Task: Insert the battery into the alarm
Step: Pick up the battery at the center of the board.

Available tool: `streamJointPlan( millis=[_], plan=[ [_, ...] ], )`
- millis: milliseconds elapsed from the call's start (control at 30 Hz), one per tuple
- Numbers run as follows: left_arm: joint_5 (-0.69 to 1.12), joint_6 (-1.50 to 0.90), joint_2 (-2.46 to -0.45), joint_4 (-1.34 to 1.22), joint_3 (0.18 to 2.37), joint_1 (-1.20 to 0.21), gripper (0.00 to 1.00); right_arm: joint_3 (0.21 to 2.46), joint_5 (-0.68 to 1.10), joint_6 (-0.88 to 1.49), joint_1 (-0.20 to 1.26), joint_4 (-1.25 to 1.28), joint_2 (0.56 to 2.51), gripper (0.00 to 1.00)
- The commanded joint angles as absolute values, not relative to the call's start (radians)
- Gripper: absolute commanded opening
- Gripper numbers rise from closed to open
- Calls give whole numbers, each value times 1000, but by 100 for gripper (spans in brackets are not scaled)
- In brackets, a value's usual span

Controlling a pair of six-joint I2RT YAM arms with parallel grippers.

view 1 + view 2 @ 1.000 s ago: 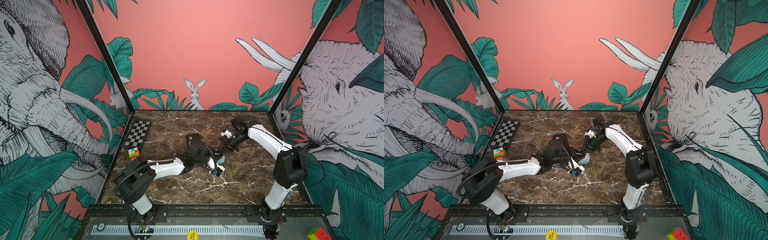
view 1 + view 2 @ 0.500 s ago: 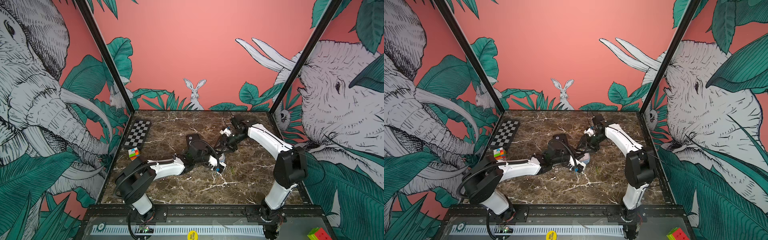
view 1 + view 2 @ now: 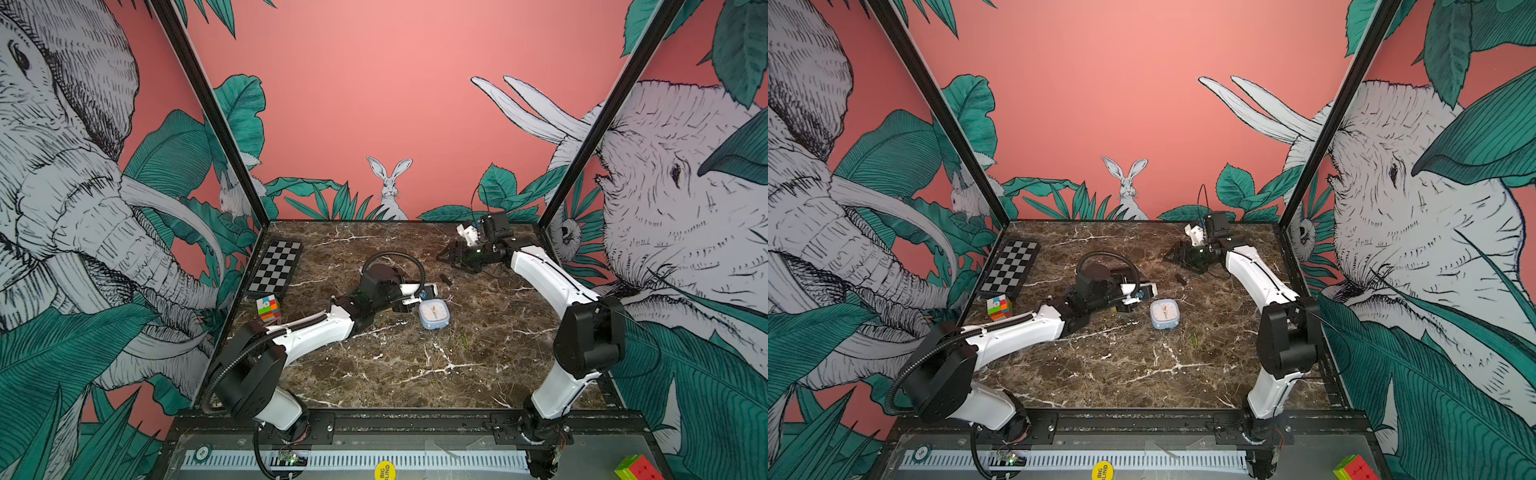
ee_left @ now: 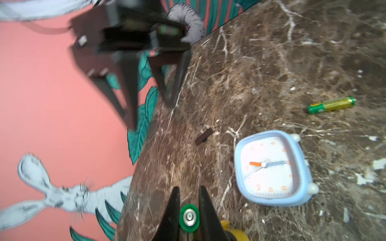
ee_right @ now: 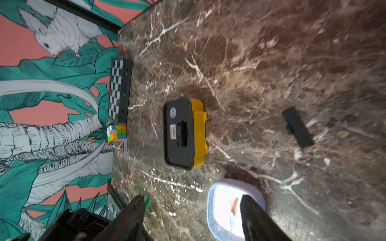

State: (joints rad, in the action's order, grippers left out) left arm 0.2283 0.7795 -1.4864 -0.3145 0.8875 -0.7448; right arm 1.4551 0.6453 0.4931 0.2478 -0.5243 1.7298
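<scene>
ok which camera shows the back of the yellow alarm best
The right wrist view: the yellow alarm lies face down, its dark back and open battery slot fully in sight. The left wrist view catches only a yellow sliver by the left gripper. In both top views the left arm hides it.

We're looking into a robotics lab test cell: a marble-look tabletop (image 3: 415,374) boxed in by black frame posts (image 3: 208,112), with printed jungle panels (image 3: 75,187) and a painted rabbit (image 3: 390,189) for walls. A left arm (image 3: 307,332) and a right arm (image 3: 548,274) are mounted on the front rail (image 3: 415,422), and a calibration checkerboard (image 3: 275,266) lies by the side wall.
</scene>
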Motion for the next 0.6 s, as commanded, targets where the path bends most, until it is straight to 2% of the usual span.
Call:
streamJointPlan(
  millis=[0, 167, 333, 567],
  plan=[
    [237, 524, -1445, -219, 932, -674, 5, 1427, 585, 431, 240, -342, 1706, 70],
    [210, 303, -1473, -158, 981, -585, 5, 1367, 585, 365, 255, -280, 1723, 66],
    [265, 42, -1517, -194, 998, -492, 5, 1325, 574, 263, 306, -264, 1728, 64],
    [319, -62, -1555, -233, 1009, -459, 5, 1324, 626, 204, 346, -264, 1761, 61]
  ],
)
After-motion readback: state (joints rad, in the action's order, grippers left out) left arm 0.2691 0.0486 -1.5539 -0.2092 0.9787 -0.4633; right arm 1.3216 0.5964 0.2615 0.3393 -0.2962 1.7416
